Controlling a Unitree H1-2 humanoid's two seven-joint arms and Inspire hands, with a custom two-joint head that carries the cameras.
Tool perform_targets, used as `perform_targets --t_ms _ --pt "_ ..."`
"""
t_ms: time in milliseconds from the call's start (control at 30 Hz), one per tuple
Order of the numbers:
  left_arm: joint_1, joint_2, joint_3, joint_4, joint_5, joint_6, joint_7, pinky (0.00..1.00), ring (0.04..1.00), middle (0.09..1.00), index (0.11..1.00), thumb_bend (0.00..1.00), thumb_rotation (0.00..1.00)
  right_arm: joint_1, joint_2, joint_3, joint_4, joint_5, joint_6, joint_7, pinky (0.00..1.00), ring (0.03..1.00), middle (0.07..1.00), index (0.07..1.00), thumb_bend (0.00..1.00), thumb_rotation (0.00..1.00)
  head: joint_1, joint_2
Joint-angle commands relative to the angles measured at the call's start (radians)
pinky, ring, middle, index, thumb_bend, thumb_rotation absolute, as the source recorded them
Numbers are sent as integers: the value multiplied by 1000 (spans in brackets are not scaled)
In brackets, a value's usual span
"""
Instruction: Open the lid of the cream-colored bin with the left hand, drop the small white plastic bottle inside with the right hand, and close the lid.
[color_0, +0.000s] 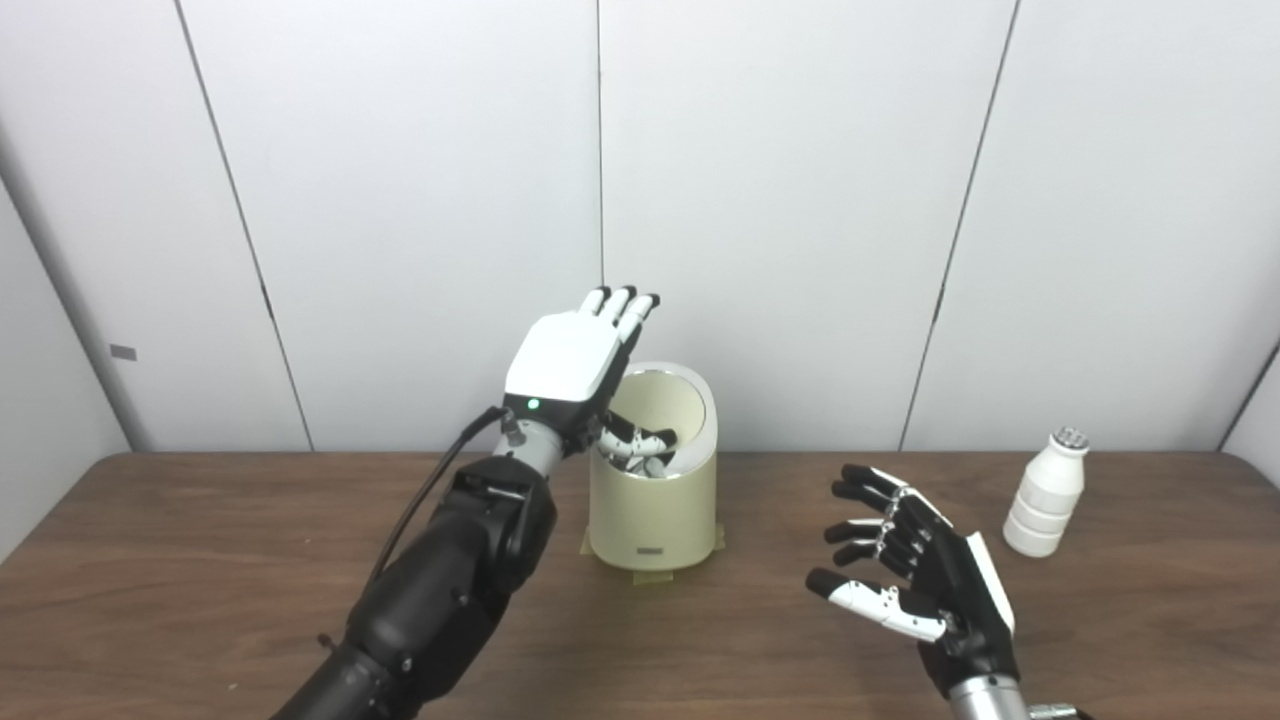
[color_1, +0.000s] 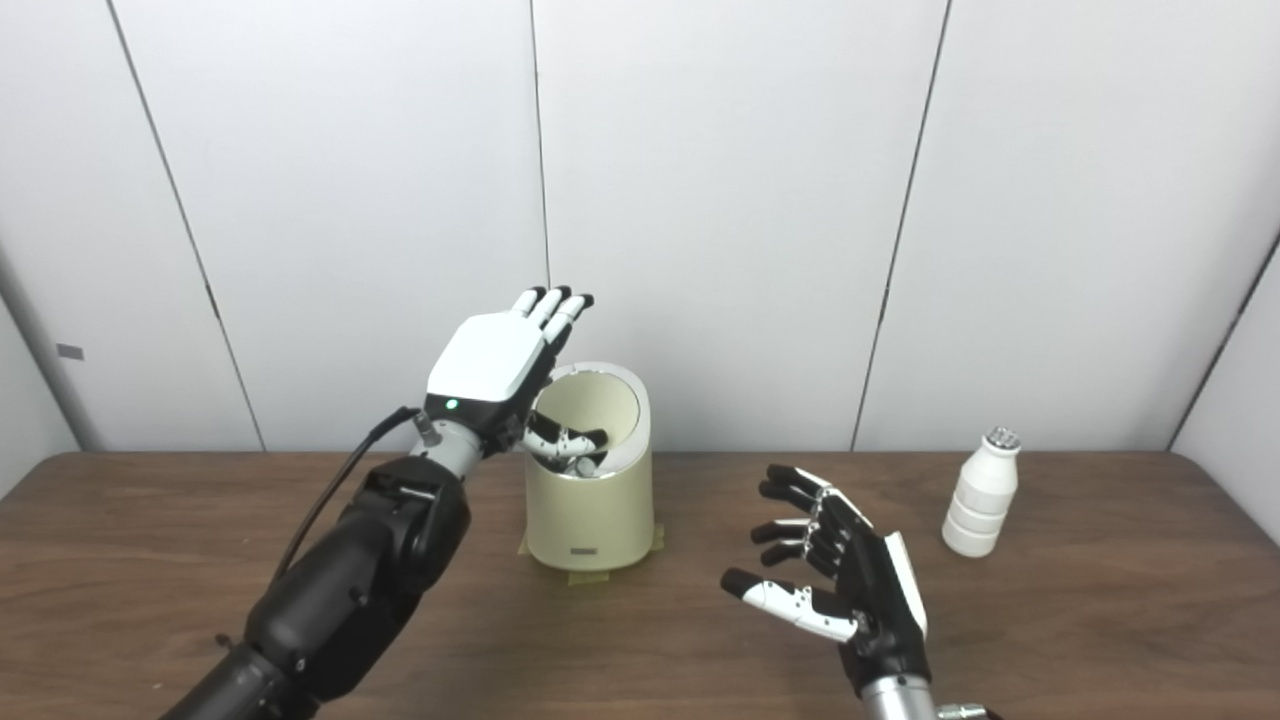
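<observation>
On table (color_0: 200, 560), far right: small white plastic bottle (color_0: 1046, 492), upright, untouched; likely light, rigid, ribbed, best gripped around the body. Cream-colored bin (color_0: 655, 510), centre, lid (color_0: 668, 405) closed. Left hand (color_0: 575, 365) over the bin's left side, thumb inside the rim. Right hand (color_0: 915, 570) empty, fingers spread, between bin and bottle.

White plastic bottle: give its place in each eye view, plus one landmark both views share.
Left eye view: white plastic bottle stands upright at far right on the table, right of the open right hand.
Right eye view: same bottle, right of centre.
Shared landmark: the cream-colored bin at centre.
</observation>
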Motion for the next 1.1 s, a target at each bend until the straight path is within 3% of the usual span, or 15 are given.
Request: perform_targets --t_ms 0,67,200,400,500,700,900,1067 --pt "-1 -20 83 -45 -103 -37 56 884 1000 1000 1000 888 126 -35 -6 -5 -24 7 -42 -2 477 576 746 751 805 216 0 0" --pt "17 -46 152 -72 -188 -86 83 778 966 1000 1000 842 191 -36 -6 -4 -24 1 -38 -6 478 581 747 749 803 218 1 0" --pt "69 -96 282 -139 -360 -189 137 732 907 966 990 784 183 -40 -8 -5 -21 0 -39 -6 478 580 746 748 809 220 10 0" --pt "188 -124 364 -312 -542 -115 42 566 763 823 872 732 210 -44 -19 -10 -19 1 -30 -2 476 586 747 746 808 221 20 -1" --pt "265 -138 407 -378 -633 -81 17 574 725 785 828 711 217 -44 -25 -11 -17 5 -29 2 477 589 750 747 801 221 24 -1" --pt "377 -126 440 -407 -695 -97 -1 609 682 737 778 724 260 -42 -31 -10 -13 10 -29 3 474 576 742 744 797 197 26 2" --pt "485 -116 459 -432 -776 -95 -40 479 631 719 765 708 227 -37 -27 -8 -24 33 -12 12 481 585 742 753 784 179 23 1" --pt "524 -116 454 -413 -789 -119 -43 449 591 687 749 714 186 -38 -33 -6 -5 36 -40 17 468 578 744 761 766 184 13 -13"
